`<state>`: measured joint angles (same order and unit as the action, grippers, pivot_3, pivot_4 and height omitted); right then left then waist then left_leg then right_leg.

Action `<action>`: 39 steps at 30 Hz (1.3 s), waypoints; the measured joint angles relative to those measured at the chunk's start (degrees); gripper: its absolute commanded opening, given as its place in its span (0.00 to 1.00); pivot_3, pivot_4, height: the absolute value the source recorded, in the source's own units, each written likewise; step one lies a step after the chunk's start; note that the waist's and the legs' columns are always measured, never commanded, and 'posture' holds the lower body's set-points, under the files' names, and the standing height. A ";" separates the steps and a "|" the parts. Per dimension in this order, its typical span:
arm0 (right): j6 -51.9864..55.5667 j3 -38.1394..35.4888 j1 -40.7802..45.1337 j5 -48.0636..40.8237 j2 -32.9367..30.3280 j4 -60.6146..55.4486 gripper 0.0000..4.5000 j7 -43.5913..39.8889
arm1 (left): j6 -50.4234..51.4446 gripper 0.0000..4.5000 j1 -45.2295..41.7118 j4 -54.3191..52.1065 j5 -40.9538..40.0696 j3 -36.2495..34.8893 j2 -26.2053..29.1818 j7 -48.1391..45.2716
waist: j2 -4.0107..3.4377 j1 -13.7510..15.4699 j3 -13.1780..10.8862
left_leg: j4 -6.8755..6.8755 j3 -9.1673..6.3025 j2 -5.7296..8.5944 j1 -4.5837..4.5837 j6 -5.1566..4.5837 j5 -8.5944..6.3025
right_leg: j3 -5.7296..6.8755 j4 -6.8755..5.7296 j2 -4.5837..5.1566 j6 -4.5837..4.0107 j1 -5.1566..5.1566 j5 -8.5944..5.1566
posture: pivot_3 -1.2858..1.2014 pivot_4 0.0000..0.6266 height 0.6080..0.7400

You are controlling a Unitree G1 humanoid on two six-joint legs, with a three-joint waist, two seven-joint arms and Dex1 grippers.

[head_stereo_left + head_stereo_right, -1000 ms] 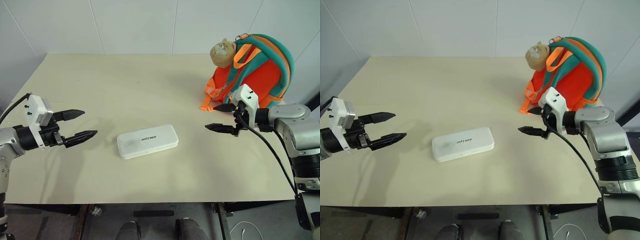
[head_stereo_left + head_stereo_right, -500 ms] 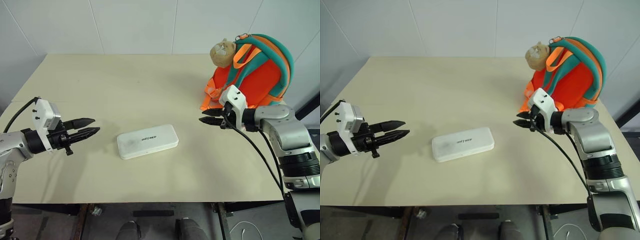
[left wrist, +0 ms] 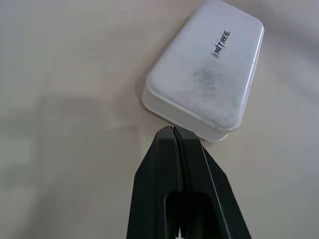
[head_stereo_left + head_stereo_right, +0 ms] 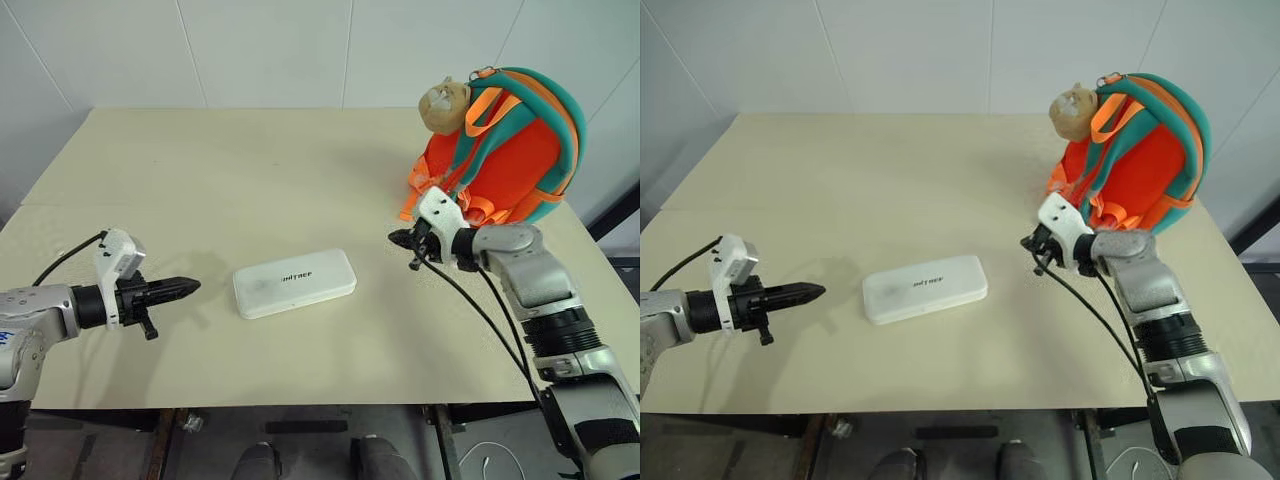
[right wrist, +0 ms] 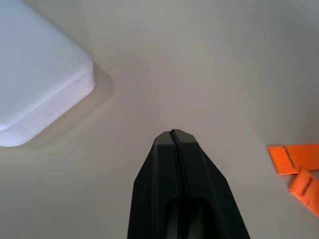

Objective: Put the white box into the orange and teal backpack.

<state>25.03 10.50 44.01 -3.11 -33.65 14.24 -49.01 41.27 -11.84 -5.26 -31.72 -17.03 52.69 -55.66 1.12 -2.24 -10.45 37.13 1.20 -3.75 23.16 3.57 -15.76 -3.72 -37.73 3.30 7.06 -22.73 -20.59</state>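
White tiled walls are seen behind a pale beige surface [image 4: 250, 170] that fills most of the head views. At the centre of the frame, slightly below the middle, the box [image 4: 295, 282] is laid flat on the surface, its long side running from lower left to upper right, with small dark lettering on its face. At the upper right of the frame the backpack [image 4: 510, 150] is stood upright near the surface's far right edge, orange with teal straps, and a tan plush head is attached at its top left. Orange strap ends [image 5: 294, 167] are spread on the surface at its base.

At the lower left of the frame the left end effector [image 4: 186, 287] is held just above the surface, its fingers pressed together with nothing between them. It is pointed toward the box's near left end and is kept apart from it. In the left wrist view its closed tips are seen just short of the box's corner.

At the right of centre the right end effector [image 4: 396, 238] is likewise closed and empty. It is placed between the box and the backpack, touching neither.
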 measured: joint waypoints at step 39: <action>8.10 5.46 -3.57 2.32 5.34 -10.77 0.00 -4.58 | 1.74 0.00 -5.56 7.75 1.90 10.25 -8.38 1.10 | 0.00 -0.83 0.00 | 0.06 -0.06 0.01 -0.01 0.03 0.02 | 0.02 -0.11 0.00 0.01 0.01 0.01 | 0.52 0.24 1.00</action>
<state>33.13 15.96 40.44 -0.78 -28.31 3.47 -53.58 43.01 -17.40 2.50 -29.81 -6.78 44.32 -54.56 1.12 -3.07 -10.45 37.19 1.14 -3.74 23.15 3.60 -15.75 -3.71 -37.84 3.30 7.07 -22.72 -20.59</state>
